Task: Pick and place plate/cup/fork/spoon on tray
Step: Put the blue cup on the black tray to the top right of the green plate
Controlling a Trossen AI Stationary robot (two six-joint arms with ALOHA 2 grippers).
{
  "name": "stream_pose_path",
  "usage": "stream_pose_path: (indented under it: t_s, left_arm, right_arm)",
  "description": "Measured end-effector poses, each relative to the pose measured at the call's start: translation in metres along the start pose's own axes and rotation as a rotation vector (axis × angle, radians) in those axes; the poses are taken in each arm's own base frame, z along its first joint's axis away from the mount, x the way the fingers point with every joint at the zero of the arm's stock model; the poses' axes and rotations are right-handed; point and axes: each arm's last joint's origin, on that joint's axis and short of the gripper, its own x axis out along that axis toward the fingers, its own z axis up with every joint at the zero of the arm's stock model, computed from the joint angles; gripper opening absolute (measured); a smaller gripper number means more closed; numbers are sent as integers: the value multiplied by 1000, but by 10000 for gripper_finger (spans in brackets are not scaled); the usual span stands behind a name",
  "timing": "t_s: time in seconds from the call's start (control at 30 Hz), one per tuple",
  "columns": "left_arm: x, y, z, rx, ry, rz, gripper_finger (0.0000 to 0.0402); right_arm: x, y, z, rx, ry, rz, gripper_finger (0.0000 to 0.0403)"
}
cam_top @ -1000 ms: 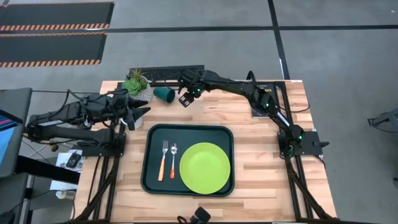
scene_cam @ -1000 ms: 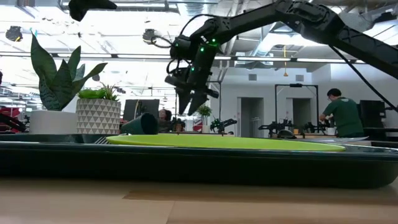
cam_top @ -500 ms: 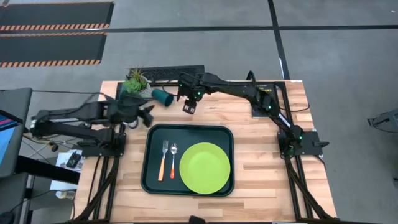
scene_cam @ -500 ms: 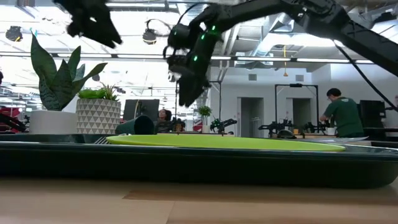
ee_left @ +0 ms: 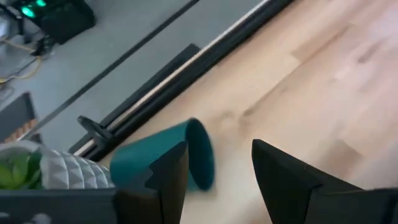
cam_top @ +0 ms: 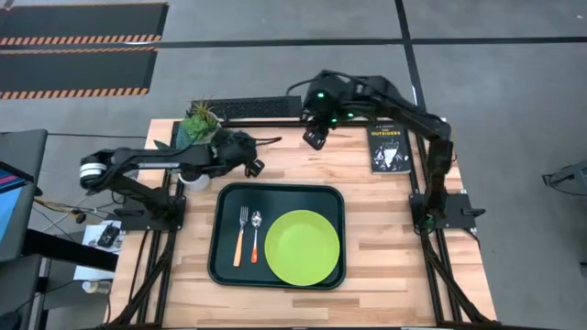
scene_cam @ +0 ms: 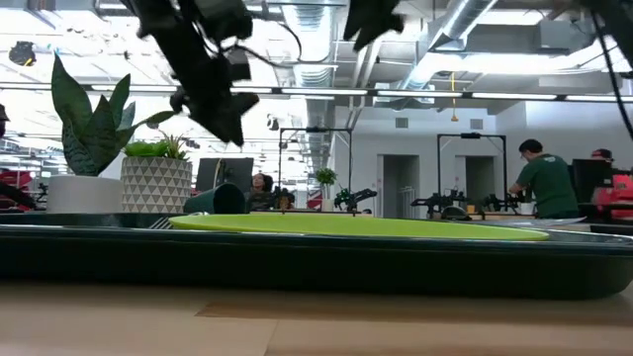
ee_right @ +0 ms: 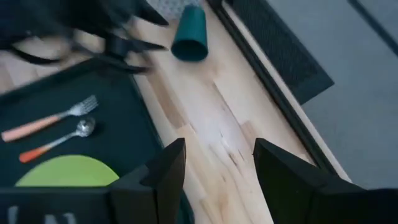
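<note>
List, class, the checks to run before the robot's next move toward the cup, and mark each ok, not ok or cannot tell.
1. Left gripper open, empty: ok.
2. Cup in front of the left gripper: ok.
3. Cup upright: not ok, it lies on its side.
4. Plate, fork and spoon on tray: ok.
5. Right gripper away from the cup: ok.
6. Free tray space for the cup: ok.

the dark green tray sits mid-table. on it, the lime-green plate lies flat at the 3 o'clock side; the orange-handled fork and shorter spoon lie side by side at 9 o'clock, heads toward 12. the dark green cup lies tipped on the wood, off the tray at 11 o'clock.
</note>
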Motion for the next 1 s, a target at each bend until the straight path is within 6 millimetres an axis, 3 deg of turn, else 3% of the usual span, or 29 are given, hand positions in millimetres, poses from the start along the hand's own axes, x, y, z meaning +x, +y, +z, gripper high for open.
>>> stream_pose_path:
  t_s: [0.27, 0.5, 0.6, 0.73, 0.9, 1.0]
  left_arm:
    - [50, 3, 5, 31, 67, 83, 167]
    - [82, 16, -4, 46, 166, 148, 167]
    - [92, 18, -8, 55, 221, 86, 160]
    - [97, 20, -10, 61, 243, 113, 116]
    - [89, 25, -6, 79, 215, 146, 20]
    - [88, 26, -4, 67, 205, 150, 15]
  right_arm:
    - [-58, 13, -17, 14, -99, -4, 210]
    - [-66, 32, -27, -37, -71, -6, 210]
    - [-65, 40, -30, -63, -59, 1, 210]
    - [-66, 48, -31, -79, -68, 6, 210]
    - [-68, 52, -33, -71, -78, -34, 210]
    - [-68, 53, -35, -51, -66, -35, 210]
